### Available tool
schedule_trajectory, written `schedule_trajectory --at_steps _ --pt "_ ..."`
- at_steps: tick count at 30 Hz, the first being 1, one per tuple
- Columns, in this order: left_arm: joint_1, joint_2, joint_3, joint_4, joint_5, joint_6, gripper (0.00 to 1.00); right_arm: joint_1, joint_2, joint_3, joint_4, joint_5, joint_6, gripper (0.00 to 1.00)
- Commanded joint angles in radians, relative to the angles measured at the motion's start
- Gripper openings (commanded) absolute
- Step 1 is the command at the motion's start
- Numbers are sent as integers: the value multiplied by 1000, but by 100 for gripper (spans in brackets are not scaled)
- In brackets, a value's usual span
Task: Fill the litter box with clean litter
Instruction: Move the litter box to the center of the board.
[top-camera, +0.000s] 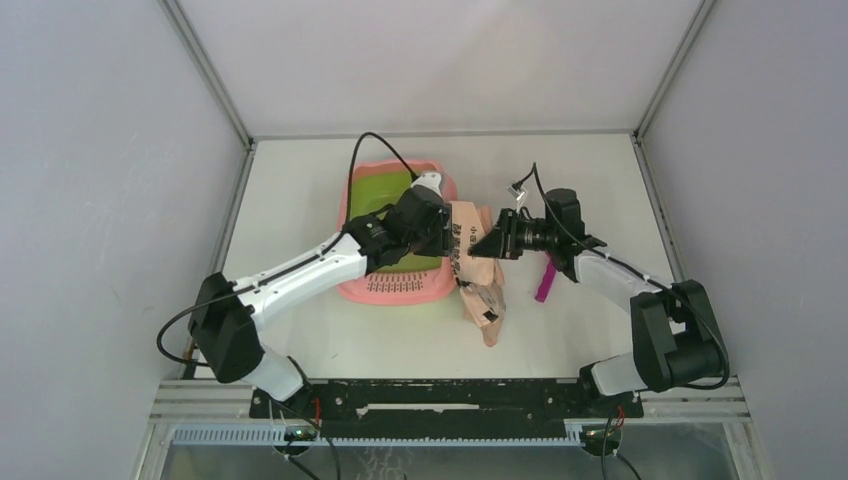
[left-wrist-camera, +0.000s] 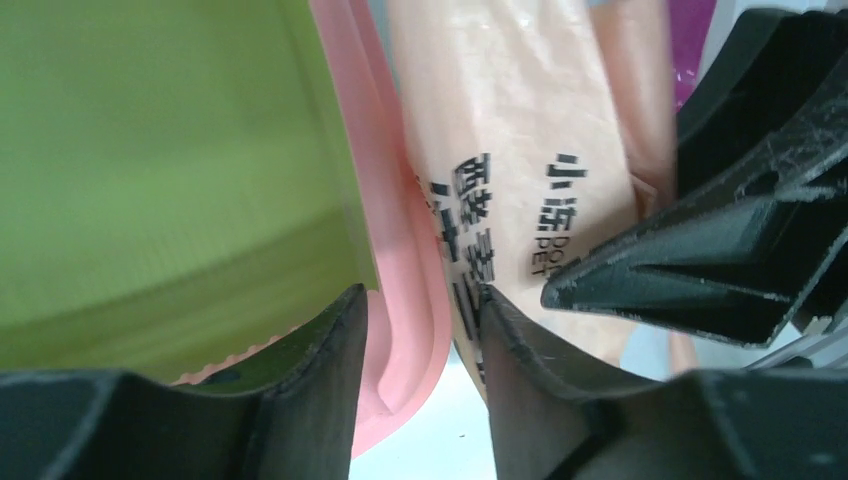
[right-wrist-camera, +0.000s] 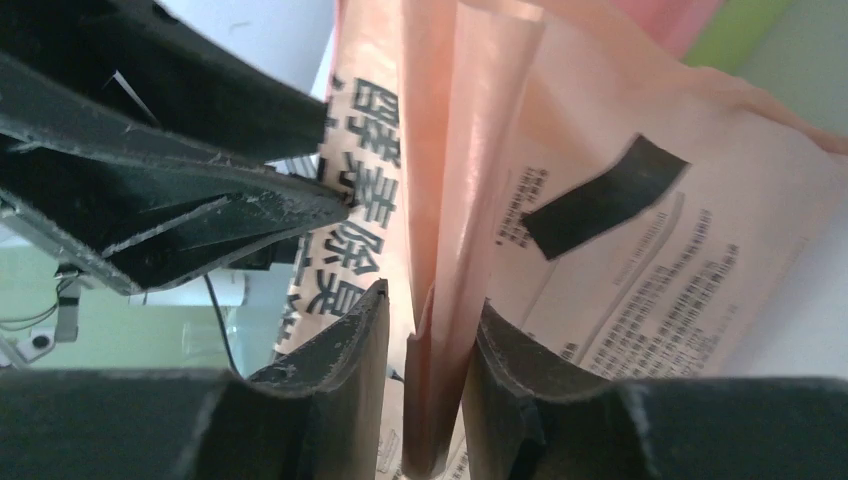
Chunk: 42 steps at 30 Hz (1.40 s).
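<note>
— Where is the litter box (top-camera: 378, 190)?

— It sits flat on the bench (top-camera: 290, 200), about in the middle. The left arm reaches across it.

— Which way does it point?

— Its long side runs from the arms toward the back wall. The pink grid (top-camera: 398, 286) is at the end close to the arms. The green basin is at the far end, open side up.

— And the bag?

— The peach-pink bag (top-camera: 482, 295) is just beside the box, along the box's right side. It is long too, and it runs much the same way as the box. Its low end lies on the bench, a bit past the box's near corner.

— What is the right arm doing?

— The right end effector (right-wrist-camera: 432, 298) is to the right of the box, at the bag's far end. It is closing on the bag. A fold of the bag is between its two fingers, not yet squeezed.

— And the left one?

— The left end effector (left-wrist-camera: 420, 291) is at the box's right rim, facing the other one, and the two are near each other. One finger is on the green basin side. The other finger is against the printed face of the bag. The pink rim shows in the gap between them. It is not pinching anything.

— Anything else?

— A magenta scoop (top-camera: 545, 282) lies on the bench, farther to the right of the box than the bag. The right arm hides part of it.
</note>
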Motion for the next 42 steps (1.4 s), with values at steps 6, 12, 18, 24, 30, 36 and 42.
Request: schedule_trajectory --at_steps 6,12,18,24,30,36,42 --pt "26 -163 -18 -77 -96 24 66 10 -103 91 -133 13 -36 0" --pt "32 -388 -190 -176 -163 -128 18 -7 -204 189 -403 166 -120 0" --pt "-21 -554 -450 -165 -183 -310 38 -14 -247 258 -550 258 -163 0" --pt "-67 -556 -644 -6 -179 -438 62 -27 -261 259 -603 274 -184 0" --pt "-75 -389 -650 120 -193 -434 61 -41 -268 259 -615 265 -189 0" --pt "-41 -211 -568 193 -248 -379 61 -50 -277 259 -624 260 -188 0" --pt "61 -138 -522 243 -244 -302 61 -50 -275 259 -629 257 -188 0"
